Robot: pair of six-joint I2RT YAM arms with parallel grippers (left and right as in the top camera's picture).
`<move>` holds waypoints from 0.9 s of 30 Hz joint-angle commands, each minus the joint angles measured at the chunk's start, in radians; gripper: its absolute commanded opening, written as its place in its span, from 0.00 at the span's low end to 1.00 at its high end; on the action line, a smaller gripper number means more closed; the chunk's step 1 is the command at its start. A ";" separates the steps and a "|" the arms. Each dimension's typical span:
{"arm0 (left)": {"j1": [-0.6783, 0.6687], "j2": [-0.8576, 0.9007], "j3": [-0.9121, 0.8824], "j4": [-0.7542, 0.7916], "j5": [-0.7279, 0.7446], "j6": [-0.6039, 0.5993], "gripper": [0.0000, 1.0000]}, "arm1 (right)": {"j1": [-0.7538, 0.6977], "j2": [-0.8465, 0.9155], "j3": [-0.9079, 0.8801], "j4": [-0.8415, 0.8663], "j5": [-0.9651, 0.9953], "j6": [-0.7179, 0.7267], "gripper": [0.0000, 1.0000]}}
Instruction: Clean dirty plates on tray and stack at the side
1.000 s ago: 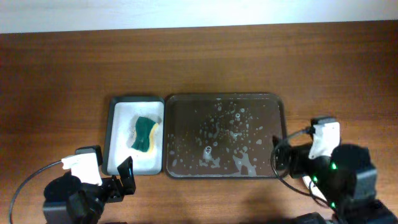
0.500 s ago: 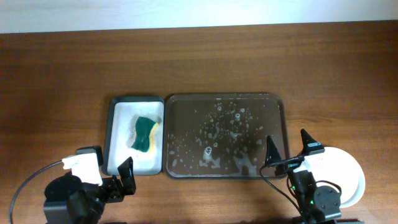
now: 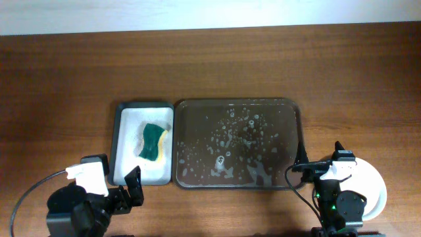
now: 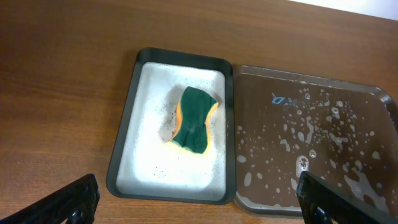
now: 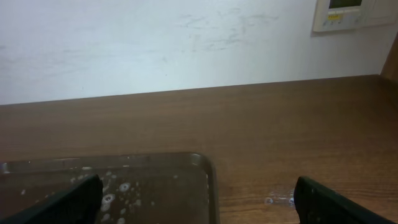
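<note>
A white plate (image 3: 372, 186) lies on the table (image 3: 210, 66) just right of the released right hand (image 3: 321, 160); left hand (image 3: 133, 184) likewise spread.

Left claw (image 4: 199, 202) and right claw (image 5: 202, 202) both spread wide, pointing forward.

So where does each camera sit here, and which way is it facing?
Overhead: above the table, looking straight down at the brown tray, sponge and white plate; left arm and right arm at the bottom edge.
Left wrist: raised, tilted down at the sponge; open left fingertips fill the lower corners.
Right wrist: low, facing level across the table toward the wall; open right fingertips in lower corners.
Shared: all three see the brown tray.
</note>
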 commanded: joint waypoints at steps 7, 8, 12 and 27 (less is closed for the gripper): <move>0.003 -0.004 -0.003 0.002 -0.006 0.019 1.00 | -0.008 -0.009 -0.006 -0.007 0.016 -0.005 0.99; 0.003 -0.004 -0.003 0.002 -0.006 0.019 0.99 | -0.008 -0.009 -0.006 -0.007 0.016 -0.005 0.99; 0.003 -0.004 -0.003 0.002 -0.006 0.019 0.99 | -0.008 -0.009 -0.006 -0.007 0.016 -0.005 0.99; 0.004 -0.447 -0.773 1.083 0.027 0.100 0.99 | -0.008 -0.009 -0.006 -0.007 0.016 -0.005 0.99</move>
